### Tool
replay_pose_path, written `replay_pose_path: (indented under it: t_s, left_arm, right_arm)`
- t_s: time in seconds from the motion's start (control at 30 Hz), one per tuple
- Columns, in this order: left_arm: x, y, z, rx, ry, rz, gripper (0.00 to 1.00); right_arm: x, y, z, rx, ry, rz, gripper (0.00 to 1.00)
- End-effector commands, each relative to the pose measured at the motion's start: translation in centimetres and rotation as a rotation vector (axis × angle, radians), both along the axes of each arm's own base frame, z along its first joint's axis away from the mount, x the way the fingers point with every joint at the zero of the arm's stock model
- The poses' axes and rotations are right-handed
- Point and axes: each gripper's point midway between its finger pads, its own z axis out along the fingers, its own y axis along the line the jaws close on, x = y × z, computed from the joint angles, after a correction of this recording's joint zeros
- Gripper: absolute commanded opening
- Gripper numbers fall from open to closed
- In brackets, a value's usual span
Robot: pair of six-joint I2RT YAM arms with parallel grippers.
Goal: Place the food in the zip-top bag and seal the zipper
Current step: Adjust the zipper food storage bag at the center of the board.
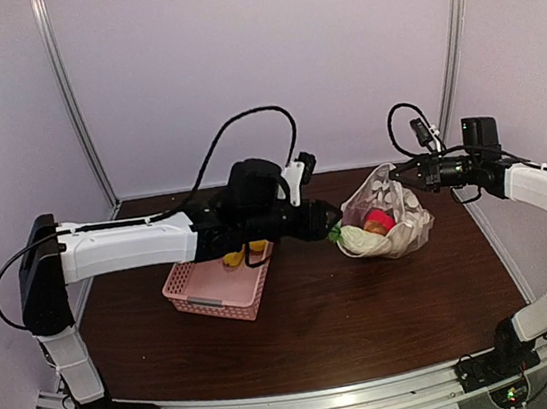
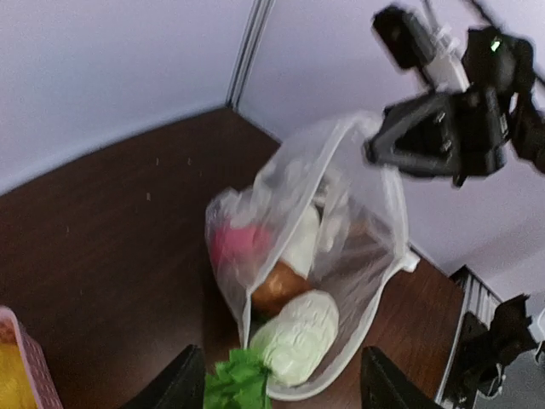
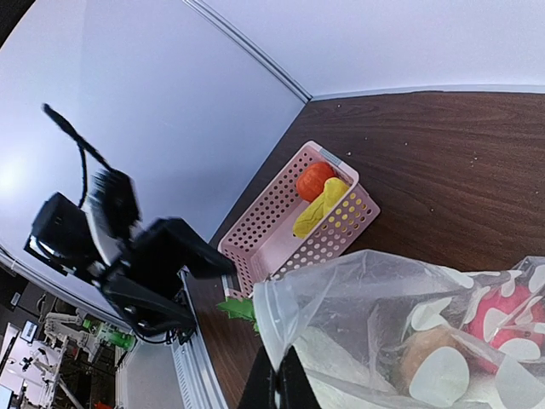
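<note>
The zip-top bag (image 1: 387, 212) stands open at the right back of the table, its white zipper strip (image 2: 393, 223) edging the mouth. My right gripper (image 1: 403, 173) is shut on the bag's top edge (image 3: 266, 317) and holds it up; it also shows in the left wrist view (image 2: 426, 141). Inside lie a red fruit (image 1: 378, 221), a brown piece (image 2: 277, 288) and a pale green-white cabbage (image 2: 298, 336) whose green leaves (image 2: 238, 383) stick out of the mouth. My left gripper (image 2: 281, 365) is open just before the mouth, its fingers either side of the cabbage and clear of it.
A pink lattice basket (image 1: 214, 291) sits left of the bag under my left arm. It holds an orange piece (image 3: 313, 179) and a yellow piece (image 3: 322, 204). Walls close the back and sides.
</note>
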Motion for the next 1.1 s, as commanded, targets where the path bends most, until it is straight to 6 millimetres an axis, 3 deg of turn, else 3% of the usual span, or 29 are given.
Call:
replay_pose_path:
  t_s: [0.0, 0.1, 0.23, 0.43, 0.7, 0.93, 0.97, 1.07]
  left_arm:
    - [-3.4, 0.4, -9.0, 0.088, 0.345, -0.043, 0.56]
    - [-4.4, 1.3, -10.2, 0.101, 0.359, -0.056, 0.54]
    - [-4.3, 2.0, -11.7, 0.150, 0.341, -0.045, 0.54]
    - [-2.6, -0.4, -9.6, 0.106, 0.291, -0.052, 0.54]
    - [-3.1, -3.5, -8.1, 0.029, 0.317, -0.159, 0.54]
    - [-2.7, -4.5, -10.0, 0.033, 0.385, -0.184, 0.54]
    - [-2.5, -4.4, -10.2, 0.032, 0.392, -0.175, 0.51]
    - [-2.0, -4.2, -10.5, 0.049, 0.401, -0.145, 0.26]
  right_arm:
    - [-0.3, -0.2, 1.2, -0.006, -0.078, -0.001, 0.00]
    - [-0.4, -0.2, 1.2, -0.008, -0.079, 0.000, 0.00]
    - [-0.7, -0.3, 0.7, -0.030, -0.091, -0.005, 0.00]
    - [-1.3, -0.3, 0.5, -0.036, -0.093, -0.004, 0.00]
    - [-2.1, -0.3, 0.7, -0.045, -0.117, -0.011, 0.00]
    - [-2.2, -0.3, 0.9, -0.040, -0.125, -0.016, 0.00]
    - [-2.2, -0.3, 0.9, -0.037, -0.123, -0.015, 0.00]
    - [-2.2, -0.3, 1.0, -0.037, -0.127, -0.017, 0.00]
